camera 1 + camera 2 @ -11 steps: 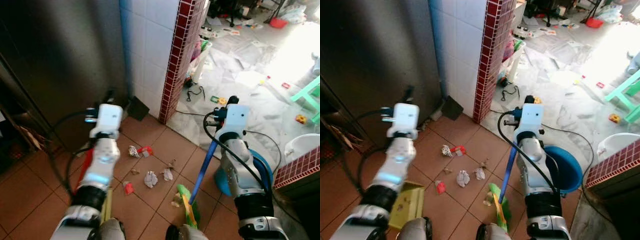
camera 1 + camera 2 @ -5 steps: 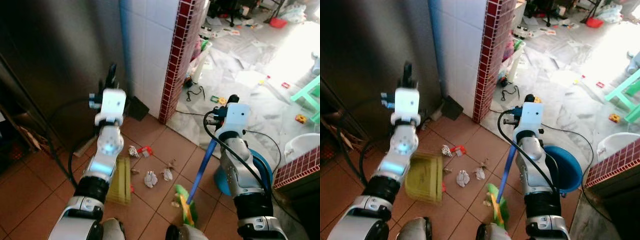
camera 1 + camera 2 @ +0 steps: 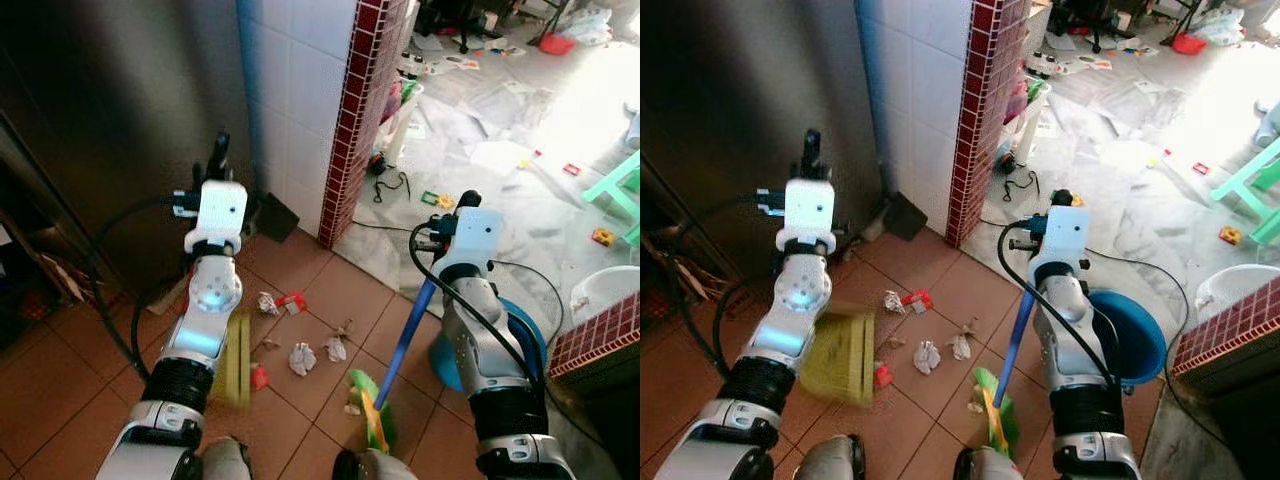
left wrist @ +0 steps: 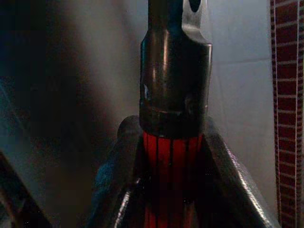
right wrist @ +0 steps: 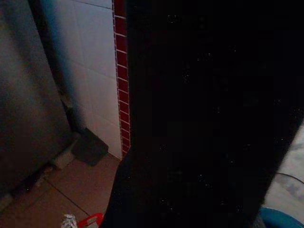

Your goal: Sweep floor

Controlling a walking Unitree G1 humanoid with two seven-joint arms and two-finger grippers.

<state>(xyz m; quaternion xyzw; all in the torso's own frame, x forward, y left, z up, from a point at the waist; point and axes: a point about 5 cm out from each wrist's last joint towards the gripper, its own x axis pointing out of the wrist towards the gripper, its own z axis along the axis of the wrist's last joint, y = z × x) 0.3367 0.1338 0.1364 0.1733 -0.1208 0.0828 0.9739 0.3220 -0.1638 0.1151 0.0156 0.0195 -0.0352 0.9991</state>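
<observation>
Trash bits are lying on the brown tiles, low in the middle. Left gripper is pinching the dustpan handle; right fingers I cannot tell. Sweeping gently toward the yellow dustpan should be working best.

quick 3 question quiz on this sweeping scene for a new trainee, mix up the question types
1. True or false: the left end effector is shut on a red and black handle.
2. Multiple choice: the yellow dustpan by the left arm hangs over A) white marble floor, B) terracotta tile floor, C) a blue basin.
3. Fill in: the blue broom stick beside the right arm ends in a ____ broom head.

Key:
1. True.
2. B. The crumpled paper scraps lie on those tiles too.
3. Green.
</observation>
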